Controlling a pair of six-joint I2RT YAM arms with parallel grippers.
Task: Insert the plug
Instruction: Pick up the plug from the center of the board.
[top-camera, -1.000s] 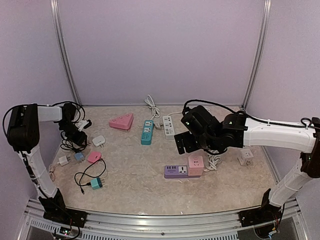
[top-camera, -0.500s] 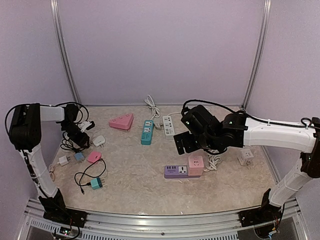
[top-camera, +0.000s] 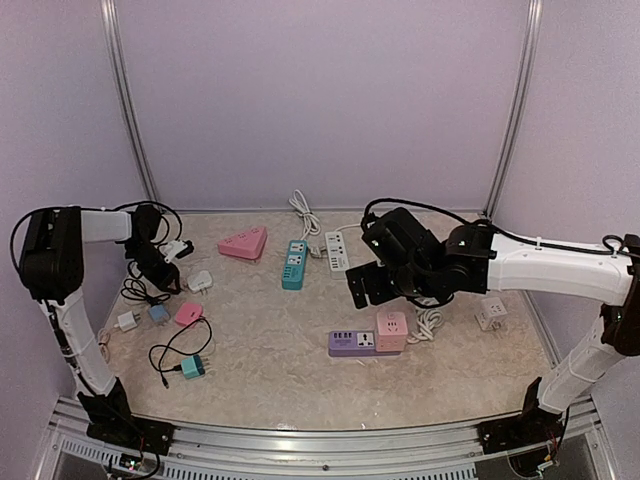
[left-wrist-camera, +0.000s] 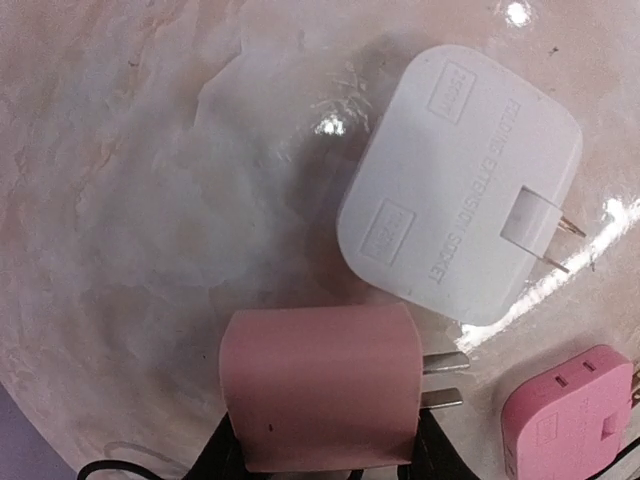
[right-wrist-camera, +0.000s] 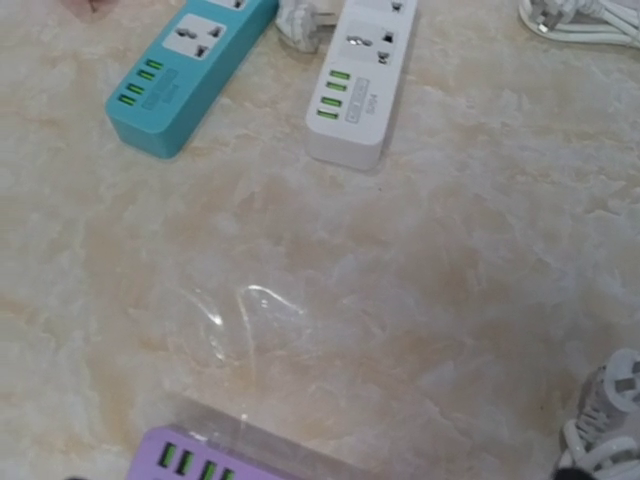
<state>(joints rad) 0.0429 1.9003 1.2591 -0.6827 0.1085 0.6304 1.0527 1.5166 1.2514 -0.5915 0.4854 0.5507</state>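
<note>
left gripper (left-wrist-camera: 325, 455): you had it clamped on the pink plug (left-wrist-camera: 318, 385)
teal strip (top-camera: 293, 263): lay a little left of centre, in the bench's back half
right gripper (top-camera: 362, 287): stood wide

Left side is tight. The pink plug (left-wrist-camera: 320, 400) clamped in my left pincer (left-wrist-camera: 325, 455) has a white adapter (left-wrist-camera: 460, 180) just right of it and a pink block (left-wrist-camera: 570, 420) nearer. Bare tabletop (left-wrist-camera: 150, 200) lies beyond.

At centre I find open surface between the far teal strip (top-camera: 293, 264) and the near purple strip (top-camera: 352, 343). A cable coil (top-camera: 430, 322) bars the right.
</note>
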